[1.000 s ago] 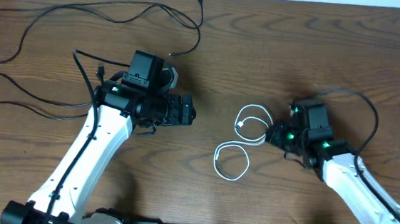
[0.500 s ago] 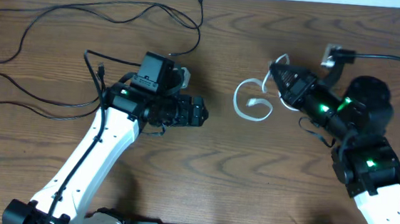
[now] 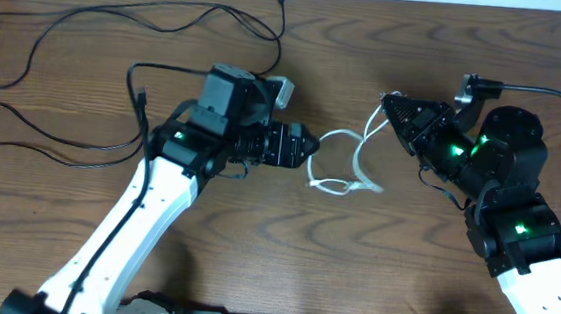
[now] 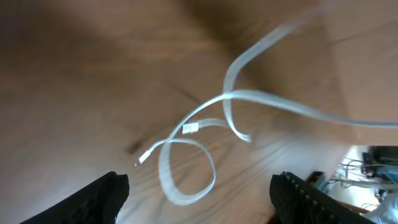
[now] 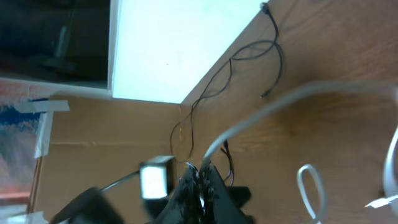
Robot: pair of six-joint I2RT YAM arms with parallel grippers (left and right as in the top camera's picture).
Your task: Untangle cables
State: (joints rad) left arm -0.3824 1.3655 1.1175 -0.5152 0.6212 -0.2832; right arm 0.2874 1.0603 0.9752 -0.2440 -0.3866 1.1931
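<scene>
Overhead, the white cable (image 3: 330,185) hangs above the middle of the surface (image 3: 282,267), between the two arms, well apart from the two black cables. One black cable (image 3: 152,6) sweeps along the far edge and the other (image 3: 23,109) loops at the far left; whether those two cross each other I cannot tell from here. The right pincer (image 3: 387,107) is pressed together on a strand of the white cable and holds it up, so the cord trails down from its tip into a loose bundle of loops hanging above the wood. The left pincer (image 3: 306,147) points at that bundle from just beside it. From the left wrist, its fingers (image 4: 106,196) stand spread wide at the frame's lower corners with nothing between them; ahead hangs the white cord, one closed loop, a plug end in the air, and a strand rising off to the upper right. From the right wrist, the white cable runs out of the shut fingertips (image 5: 202,177) toward the right, with the black cables far off by the surface's edge. By my reading, the white cord is already separated from the black ones, but its own loops are not yet straightened, and the black pair looks untouched.
</scene>
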